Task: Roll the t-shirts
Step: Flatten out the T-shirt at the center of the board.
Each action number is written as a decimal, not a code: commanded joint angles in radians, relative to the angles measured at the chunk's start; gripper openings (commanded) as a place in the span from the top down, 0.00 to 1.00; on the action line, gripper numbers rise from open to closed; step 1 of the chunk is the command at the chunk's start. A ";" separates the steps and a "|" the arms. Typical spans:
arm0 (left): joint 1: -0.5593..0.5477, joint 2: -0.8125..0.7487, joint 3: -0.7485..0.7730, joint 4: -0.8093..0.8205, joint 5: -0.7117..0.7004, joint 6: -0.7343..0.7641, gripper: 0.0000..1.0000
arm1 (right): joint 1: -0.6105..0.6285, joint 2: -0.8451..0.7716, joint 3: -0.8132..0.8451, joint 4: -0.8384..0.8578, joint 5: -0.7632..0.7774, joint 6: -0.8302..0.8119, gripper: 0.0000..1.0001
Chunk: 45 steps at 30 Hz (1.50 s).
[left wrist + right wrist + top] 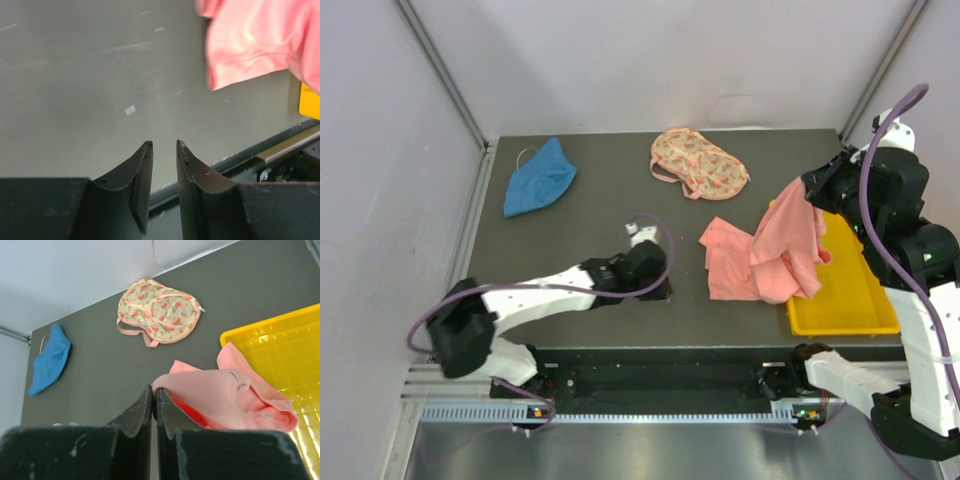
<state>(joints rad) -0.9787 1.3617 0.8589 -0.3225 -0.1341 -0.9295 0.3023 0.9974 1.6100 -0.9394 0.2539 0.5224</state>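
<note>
The salmon-pink t-shirt hangs bunched from my right gripper, its lower part lying on the dark table and over the yellow tray's left rim. In the right wrist view that gripper is shut on a fold of the pink t-shirt. My left gripper moves low near the table's front edge, left of the pink cloth and apart from it. In the left wrist view it is open with a narrow gap and holds nothing; the pink t-shirt fills the upper right. A blue hat and a floral bag lie crumpled at the back.
A yellow tray sits at the table's right side, partly under the pink cloth. The table's front edge runs just beyond my left fingers. Grey walls and metal posts close in the back and both sides.
</note>
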 commanded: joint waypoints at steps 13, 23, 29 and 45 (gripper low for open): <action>-0.117 0.548 0.443 0.059 -0.068 -0.074 0.68 | -0.006 -0.039 0.025 0.021 0.027 -0.028 1.00; -0.120 0.606 0.470 0.086 -0.076 -0.097 0.66 | -0.008 -0.045 0.028 0.016 0.021 -0.032 1.00; -0.118 0.632 0.480 0.094 -0.085 -0.097 0.68 | -0.006 -0.045 0.028 0.014 0.016 -0.030 1.00; -0.110 0.645 0.525 0.089 -0.113 -0.074 0.87 | -0.006 -0.043 0.018 0.010 0.016 -0.028 1.00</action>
<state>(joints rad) -1.0939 2.0079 1.3457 -0.2474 -0.2226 -1.0183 0.3000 0.9695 1.6100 -0.9512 0.2714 0.5053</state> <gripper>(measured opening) 0.177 0.014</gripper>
